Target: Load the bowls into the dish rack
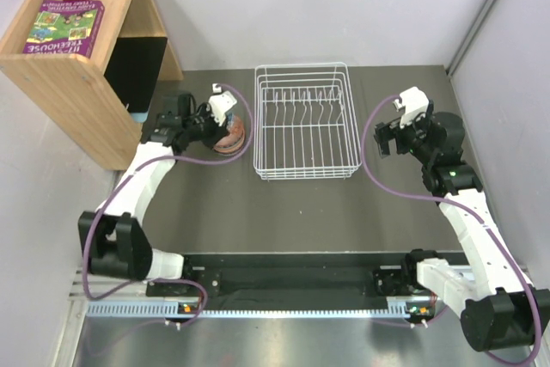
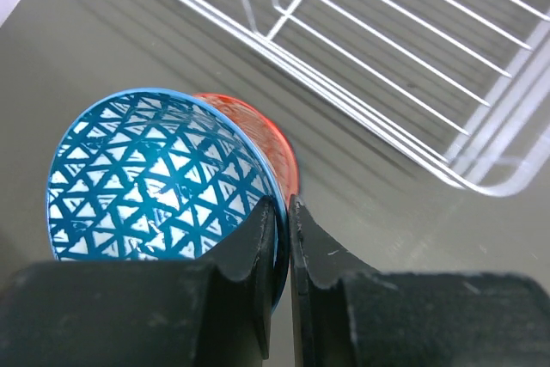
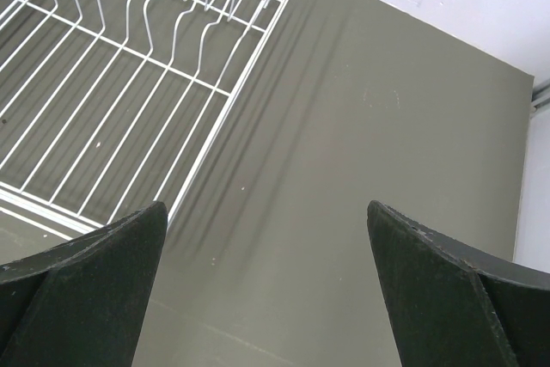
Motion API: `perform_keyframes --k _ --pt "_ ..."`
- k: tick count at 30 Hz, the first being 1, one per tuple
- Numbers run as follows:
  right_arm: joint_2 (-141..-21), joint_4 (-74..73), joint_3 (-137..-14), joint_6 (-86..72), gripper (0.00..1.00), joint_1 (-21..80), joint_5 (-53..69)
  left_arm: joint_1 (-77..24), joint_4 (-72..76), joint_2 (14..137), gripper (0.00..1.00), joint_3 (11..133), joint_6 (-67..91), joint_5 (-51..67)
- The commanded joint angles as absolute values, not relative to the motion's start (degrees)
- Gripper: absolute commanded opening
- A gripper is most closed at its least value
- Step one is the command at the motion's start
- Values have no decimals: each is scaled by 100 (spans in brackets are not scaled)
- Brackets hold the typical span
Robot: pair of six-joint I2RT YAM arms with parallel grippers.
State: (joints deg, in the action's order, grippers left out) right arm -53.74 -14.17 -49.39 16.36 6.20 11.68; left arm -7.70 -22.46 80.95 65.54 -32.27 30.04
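Both arms are built alike. The left arm (image 1: 142,180) and the right arm (image 1: 475,234) have smooth white shells, joined by chunky black joint housings and set on black bases. A thin purple cable (image 1: 368,150) loops loosely beside each one (slack and clear of the shell for most of its length). A white block caps each wrist. The left claw (image 2: 282,212) has matte black fingers (image 2: 249,264) with stepped inner edges. The right claw (image 3: 266,208) shows broad, wedge-shaped black fingers, faintly scuffed.

Several bowls show: one blue bowl (image 2: 146,182) pinched in the jaws of the left gripper (image 2: 282,212), and a stack with an orange bowl (image 2: 271,148) on top just beyond them. One right gripper (image 3: 266,212). One rack (image 1: 301,122), one shelf (image 1: 77,83), one book (image 1: 64,27).
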Motion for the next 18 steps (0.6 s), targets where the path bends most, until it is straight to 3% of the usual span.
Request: perform_keyframes --k 1,9,18 --pt "-5317 -1231 -4948 1644 100 563 1222 -800 -2758 7043 0 6215 -3822 3577" --pt "-5344 -1239 -4966 1670 100 554 1204 -809 -3779 5513 0 4756 -4693 3498" --pt "-5265 -1274 -4966 1670 100 501 1239 -809 -3604 5325 0 3841 -4755 3595"
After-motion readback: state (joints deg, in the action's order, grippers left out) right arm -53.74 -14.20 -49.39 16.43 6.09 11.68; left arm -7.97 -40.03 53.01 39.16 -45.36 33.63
